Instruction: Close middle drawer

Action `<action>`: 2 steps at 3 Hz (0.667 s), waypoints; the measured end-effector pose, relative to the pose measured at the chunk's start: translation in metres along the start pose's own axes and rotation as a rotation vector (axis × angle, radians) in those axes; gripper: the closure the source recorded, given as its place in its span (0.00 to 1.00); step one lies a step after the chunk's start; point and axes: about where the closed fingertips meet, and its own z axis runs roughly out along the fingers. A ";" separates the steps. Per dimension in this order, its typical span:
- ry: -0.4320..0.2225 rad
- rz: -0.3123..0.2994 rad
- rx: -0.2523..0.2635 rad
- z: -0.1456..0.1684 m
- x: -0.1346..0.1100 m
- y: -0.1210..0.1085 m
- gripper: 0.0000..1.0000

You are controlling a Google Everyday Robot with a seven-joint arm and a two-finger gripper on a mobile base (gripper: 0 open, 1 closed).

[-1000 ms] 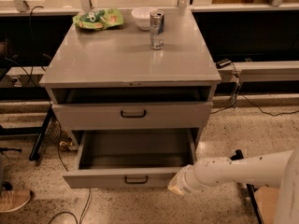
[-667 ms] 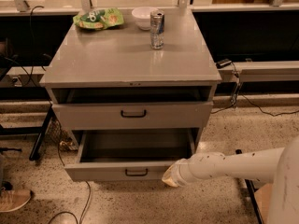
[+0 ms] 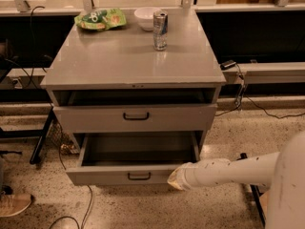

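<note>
The middle drawer [image 3: 102,175] is pulled far out of the grey cabinet. Its long plain grey tray [image 3: 138,149] looks empty. Its low front panel carries a small dark loop handle [image 3: 139,176]. My gripper [image 3: 174,179] is at the end of my white arm [image 3: 228,170], which reaches in from the right. The gripper rests against the right end of the drawer's front panel. Above it, the taller-fronted top drawer [image 3: 136,117] stands slightly out. The lowest drawer is hidden.
On the cabinet top [image 3: 133,56] stand a metal can [image 3: 160,30], a white bowl [image 3: 147,17] and a green snack bag [image 3: 100,19]. Cables [image 3: 88,202] lie on the speckled floor at the left. A shoe [image 3: 14,204] is at far left. A dark stand [image 3: 40,137] is beside the cabinet.
My gripper has moved left and slightly up onto the right end of the drawer's front. The middle drawer has slid a little way back into the cabinet.
</note>
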 end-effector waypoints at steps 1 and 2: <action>-0.047 0.027 0.092 0.008 0.012 -0.031 1.00; -0.049 0.028 0.094 0.008 0.012 -0.031 1.00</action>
